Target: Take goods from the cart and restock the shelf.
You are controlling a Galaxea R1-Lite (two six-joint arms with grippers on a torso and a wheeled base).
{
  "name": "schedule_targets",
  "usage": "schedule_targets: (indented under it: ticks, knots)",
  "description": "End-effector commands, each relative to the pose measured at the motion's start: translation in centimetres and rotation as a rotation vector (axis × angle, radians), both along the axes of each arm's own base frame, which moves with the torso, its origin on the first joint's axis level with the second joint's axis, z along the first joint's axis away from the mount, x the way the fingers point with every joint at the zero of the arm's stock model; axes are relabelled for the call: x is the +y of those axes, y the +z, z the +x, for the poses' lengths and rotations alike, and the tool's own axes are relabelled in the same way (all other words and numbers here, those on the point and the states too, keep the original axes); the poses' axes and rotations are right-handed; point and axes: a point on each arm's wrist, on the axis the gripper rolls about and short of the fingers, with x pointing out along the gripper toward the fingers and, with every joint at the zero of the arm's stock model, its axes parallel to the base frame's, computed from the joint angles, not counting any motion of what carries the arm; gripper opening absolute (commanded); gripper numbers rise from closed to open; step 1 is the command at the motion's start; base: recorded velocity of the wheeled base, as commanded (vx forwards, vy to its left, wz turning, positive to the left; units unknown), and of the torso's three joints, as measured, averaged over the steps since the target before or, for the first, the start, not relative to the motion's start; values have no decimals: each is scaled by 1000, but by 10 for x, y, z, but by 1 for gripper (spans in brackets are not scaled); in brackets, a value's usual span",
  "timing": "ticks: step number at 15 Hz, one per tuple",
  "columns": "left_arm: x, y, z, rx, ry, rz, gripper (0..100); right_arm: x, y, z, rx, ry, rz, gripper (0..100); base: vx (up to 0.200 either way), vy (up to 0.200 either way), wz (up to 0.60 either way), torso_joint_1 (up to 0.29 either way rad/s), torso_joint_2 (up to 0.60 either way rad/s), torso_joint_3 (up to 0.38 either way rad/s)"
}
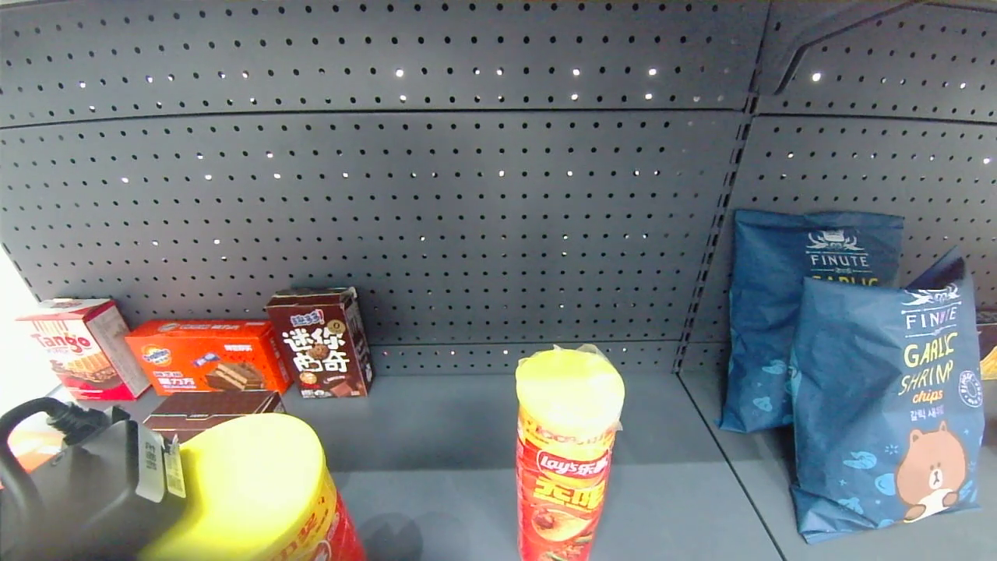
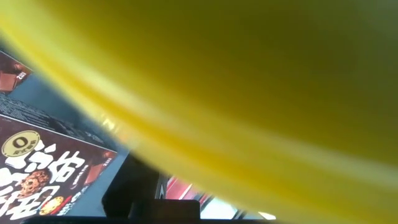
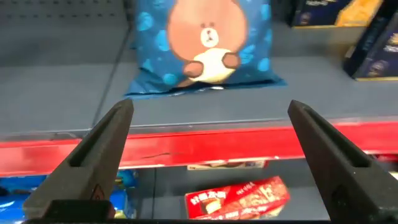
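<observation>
On the grey shelf (image 1: 467,436), head view: one chip can (image 1: 568,460) stands upright at mid-shelf. It is apart from a row of boxes (image 1: 206,357) against the pegboard back at left and from two blue snack bags (image 1: 884,405) leaning at right. A second can (image 1: 257,491), yellow top uppermost, sits at lower left just beside the left arm (image 1: 78,483).

Left wrist view: the second can's yellow lid (image 2: 249,81) lies close before the camera, with a brown box (image 2: 37,174) beyond. The left gripper grips the can.

Right wrist view: right gripper (image 3: 209,109) spread wide, holding nothing, facing the shelf's red edge strip (image 3: 205,146) and a bear-printed blue bag (image 3: 205,43). A red packet (image 3: 239,196) lies on the level below.
</observation>
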Motion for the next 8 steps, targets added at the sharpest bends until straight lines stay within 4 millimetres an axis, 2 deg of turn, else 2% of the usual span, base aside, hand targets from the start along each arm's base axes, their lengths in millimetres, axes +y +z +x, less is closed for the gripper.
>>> schedule_targets:
  ticks: [1,2,5,8]
  knots:
    - [-6,4,11,9,26,12,0,0,0,0,-2,-6,-3,100,0,0,0,0,0,0]
    - [-9,5,15,10,32,14,0,0,0,0,-2,-7,0,100,0,0,0,0,0,0]
    - [-28,16,50,-34,79,-22,0,0,0,0,-2,-6,0,100,0,0,0,0,0,0]
    - [-35,22,71,-65,119,-46,0,0,0,0,-4,-8,10,100,0,0,0,0,0,0]
